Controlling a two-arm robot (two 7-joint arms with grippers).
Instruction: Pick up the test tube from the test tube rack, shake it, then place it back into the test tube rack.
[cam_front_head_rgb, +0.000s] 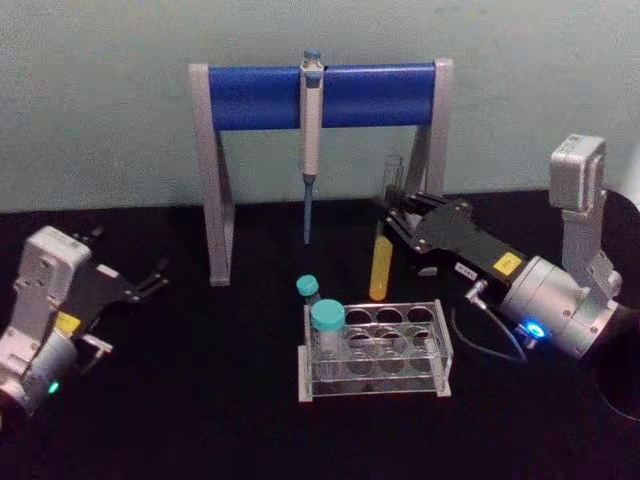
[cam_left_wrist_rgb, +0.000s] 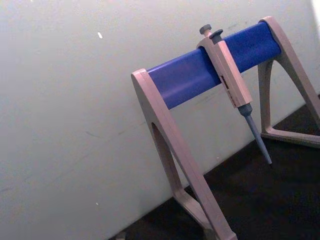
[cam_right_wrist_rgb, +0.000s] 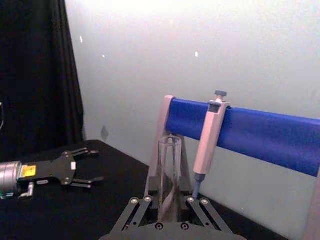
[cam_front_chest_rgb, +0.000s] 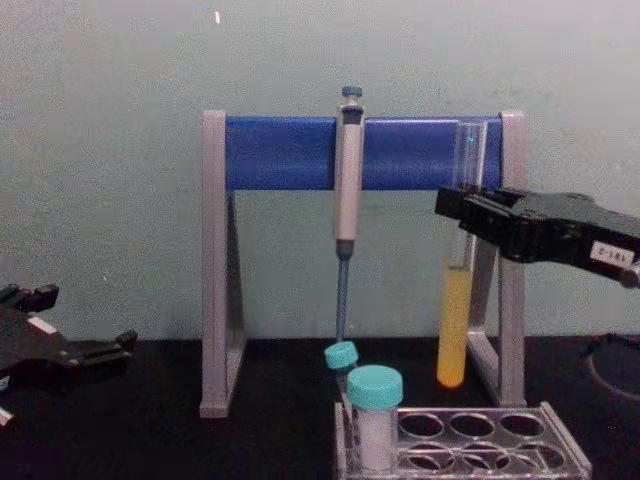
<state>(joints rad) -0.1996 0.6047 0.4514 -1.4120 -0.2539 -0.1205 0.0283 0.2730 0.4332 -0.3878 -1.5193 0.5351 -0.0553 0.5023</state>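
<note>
Nearest the robot, the test tube rack (cam_front_head_rgb: 372, 389) sits on the black table (cam_front_head_rgb: 150, 410), with two teal-capped vials (cam_front_head_rgb: 327, 317) standing at its left end and the other holes open. The left gripper (cam_front_head_rgb: 158, 277) is parked low at the left, fingers apart and holding nothing, well apart from the rack. Just beyond the rack's rear row, the test tube (cam_front_head_rgb: 381, 262) hangs clear of the holes. It is clamped near its upper part by the right gripper (cam_front_head_rgb: 392, 215), which reaches in from the right with its fingers closed on the glass. The tube's long axis is close to vertical, open mouth up and round bottom down, with the yellow liquid filling its lower part. In the chest view the tube's bottom (cam_front_chest_rgb: 451, 375) is above the level of the rack's top plate (cam_front_chest_rgb: 470, 440), so the tube is fully withdrawn. Judged from this, the pick is complete. The return calls for bringing the tube toward the robot over a free hole and lowering it along its own axis. Farthest back, the pipette stand (cam_front_head_rgb: 320, 95) carries a pipette (cam_front_head_rgb: 311, 120) against the wall.
</note>
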